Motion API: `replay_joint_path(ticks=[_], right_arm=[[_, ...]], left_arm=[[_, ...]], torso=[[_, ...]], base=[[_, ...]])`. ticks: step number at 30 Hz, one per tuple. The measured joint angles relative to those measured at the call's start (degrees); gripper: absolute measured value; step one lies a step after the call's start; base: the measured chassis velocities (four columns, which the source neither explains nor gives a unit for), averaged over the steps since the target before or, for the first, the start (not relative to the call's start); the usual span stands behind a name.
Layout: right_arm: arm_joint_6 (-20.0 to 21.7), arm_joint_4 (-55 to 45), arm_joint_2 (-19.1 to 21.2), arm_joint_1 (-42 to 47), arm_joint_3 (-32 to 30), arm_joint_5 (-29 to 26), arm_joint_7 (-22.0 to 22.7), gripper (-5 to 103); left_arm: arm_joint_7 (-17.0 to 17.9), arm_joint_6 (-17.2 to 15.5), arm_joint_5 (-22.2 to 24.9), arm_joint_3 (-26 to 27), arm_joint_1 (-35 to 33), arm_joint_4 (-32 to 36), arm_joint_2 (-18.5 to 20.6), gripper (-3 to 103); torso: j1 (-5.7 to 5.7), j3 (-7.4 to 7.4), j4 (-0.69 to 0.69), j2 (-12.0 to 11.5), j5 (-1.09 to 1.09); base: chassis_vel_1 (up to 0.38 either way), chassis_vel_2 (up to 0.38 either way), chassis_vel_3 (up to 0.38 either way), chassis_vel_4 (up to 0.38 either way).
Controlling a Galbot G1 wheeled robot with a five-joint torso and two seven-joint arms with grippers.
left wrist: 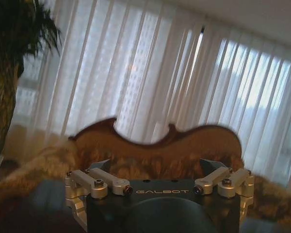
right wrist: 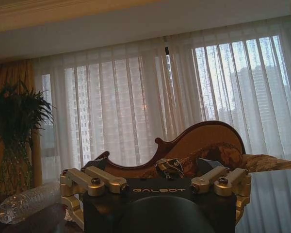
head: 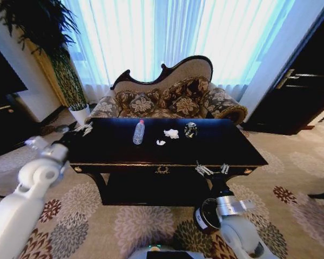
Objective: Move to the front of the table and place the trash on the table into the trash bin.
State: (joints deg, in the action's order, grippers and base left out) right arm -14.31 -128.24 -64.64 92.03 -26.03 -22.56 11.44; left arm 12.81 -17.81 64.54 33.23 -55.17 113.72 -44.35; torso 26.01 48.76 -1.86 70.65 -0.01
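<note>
Dark glossy table (head: 227, 145) ahead, before a patterned sofa (head: 167, 100). Trash bin (head: 207, 215) on the carpet by the table's front right. Left gripper (head: 84, 129) at the table's left end, right gripper (head: 213, 170) at its front edge, both spread, empty. Water bottle (head: 139, 132), crumpled clear plastic (head: 190, 129), two paper wads (head: 171, 133) mid-table.

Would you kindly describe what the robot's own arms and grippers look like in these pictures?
Both arms have smooth white rounded shells with grey joint sections. The left gripper and right gripper each have a black body marked GALBOT, with pale silver metal linkages, dark bolts and dark fingers. A silver clamp ring sits at the right wrist. No loose cables are visible.
</note>
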Motion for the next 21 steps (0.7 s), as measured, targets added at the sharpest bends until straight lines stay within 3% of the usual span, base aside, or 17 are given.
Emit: replay_joint_path(ticks=[2,9,11,14,16,18,21], right_arm=[[0.1,0.2,-0.3,0.0,0.4,0.5,-0.1,100],[0.1,1.6,-1.0,-0.2,1.7,1.9,-0.4,100],[0.2,2.1,-1.5,-0.6,2.4,2.5,-0.6,100],[0.3,2.3,-1.6,-0.8,2.7,2.7,-0.8,100],[0.3,3.0,-1.6,-1.2,3.0,3.1,-1.0,100],[0.3,3.3,-1.6,-1.4,3.1,3.2,-1.0,100],[0.1,4.5,-1.5,-2.0,3.4,3.4,-1.0,100]], left_arm=[[4.2,-2.0,-0.5,-4.5,3.8,-1.1,-0.2,100],[9.3,-4.3,-4.5,-14.1,11.5,-4.7,-1.9,100],[11.9,-5.4,-6.7,-19.1,15.6,-6.7,-4.8,100],[13.7,-6.3,-7.3,-21.4,17.3,-7.7,-6.5,100],[16.5,-7.9,-9.1,-24.9,19.5,-9.3,-9.9,100],[16.9,-8.2,-10.1,-25.8,19.9,-9.9,-10.9,103],[16.8,-8.2,-14.9,-28.5,20.9,-10.7,-14.5,99]], torso=[[0.0,0.0,-0.01,0.0,0.0],[0.0,0.0,0.01,0.0,0.0],[0.0,0.0,0.0,0.0,0.0],[0.0,0.0,-0.01,0.0,0.0],[0.0,0.0,0.0,0.0,0.01],[0.0,0.0,-0.01,0.0,0.01],[0.0,0.0,0.0,0.0,0.01]], base=[[0.0,0.0,0.0,0.0],[0.0,0.0,0.0,0.0],[0.0,0.0,0.0,0.0],[0.0,0.0,0.0,0.0],[0.0,0.0,0.0,0.0],[0.0,0.0,0.0,0.0],[0.0,0.0,0.0,0.0]])
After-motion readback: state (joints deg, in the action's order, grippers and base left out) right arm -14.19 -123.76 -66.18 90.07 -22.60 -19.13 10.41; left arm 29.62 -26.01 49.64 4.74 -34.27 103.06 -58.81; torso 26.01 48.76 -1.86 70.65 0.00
